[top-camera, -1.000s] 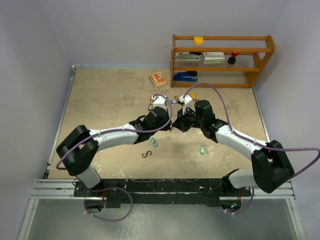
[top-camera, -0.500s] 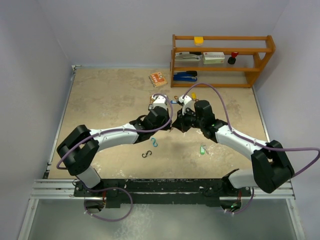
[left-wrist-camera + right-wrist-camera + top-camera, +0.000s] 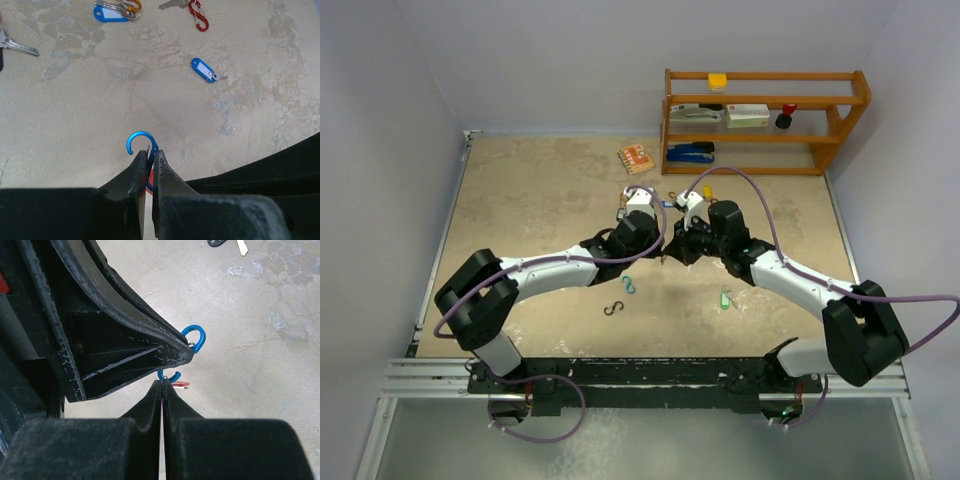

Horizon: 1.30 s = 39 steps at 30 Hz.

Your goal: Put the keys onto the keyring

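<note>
My left gripper is shut on a blue S-shaped clip, held above the table with its top hook free. My right gripper is shut, its tips touching the clip's lower hook. A thin pink sliver shows between its pads and a red tag lies just past them, so it seems to pinch a red-tagged key. Both grippers meet at the table's middle. A blue-tagged key, a second blue-tagged bunch, a bare silver key and a key on a red clip lie beyond.
A teal clip, a black S-clip and a green-tagged key lie on the table near the arms. An orange notebook and a wooden shelf with a stapler and boxes stand at the back.
</note>
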Each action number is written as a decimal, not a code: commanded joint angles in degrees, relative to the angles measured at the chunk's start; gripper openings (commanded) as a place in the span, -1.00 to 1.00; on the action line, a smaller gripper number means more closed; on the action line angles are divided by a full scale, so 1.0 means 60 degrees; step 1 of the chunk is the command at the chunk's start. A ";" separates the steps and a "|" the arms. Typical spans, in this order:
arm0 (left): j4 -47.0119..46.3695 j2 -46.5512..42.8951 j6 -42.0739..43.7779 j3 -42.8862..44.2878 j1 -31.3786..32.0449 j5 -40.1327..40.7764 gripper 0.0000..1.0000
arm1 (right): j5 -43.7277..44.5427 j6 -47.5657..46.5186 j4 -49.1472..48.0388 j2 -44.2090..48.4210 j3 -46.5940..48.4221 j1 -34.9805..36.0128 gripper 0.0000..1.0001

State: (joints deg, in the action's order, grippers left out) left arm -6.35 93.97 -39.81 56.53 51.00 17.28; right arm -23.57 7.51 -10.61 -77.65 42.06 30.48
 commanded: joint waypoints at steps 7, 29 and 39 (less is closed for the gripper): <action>-0.0271 0.0019 -0.0157 0.0532 -0.0019 0.0248 -0.02 | 0.0072 -0.0151 -0.0151 0.0065 0.0137 0.0076 -1.00; 0.1635 -0.3158 -0.1286 -0.1850 -0.0132 0.4594 0.53 | 0.1533 0.0462 0.0029 -0.0786 0.0915 0.0248 -1.00; 0.1774 -0.4140 -0.1319 -0.2470 -0.0180 0.4814 0.55 | 0.1761 0.0767 -0.0276 -0.2597 0.2693 0.0852 -1.00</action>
State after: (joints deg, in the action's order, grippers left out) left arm 4.75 72.97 -47.27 42.00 50.30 43.55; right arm -14.11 10.59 -9.45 -91.61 52.60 34.33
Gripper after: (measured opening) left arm 0.769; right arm 0.004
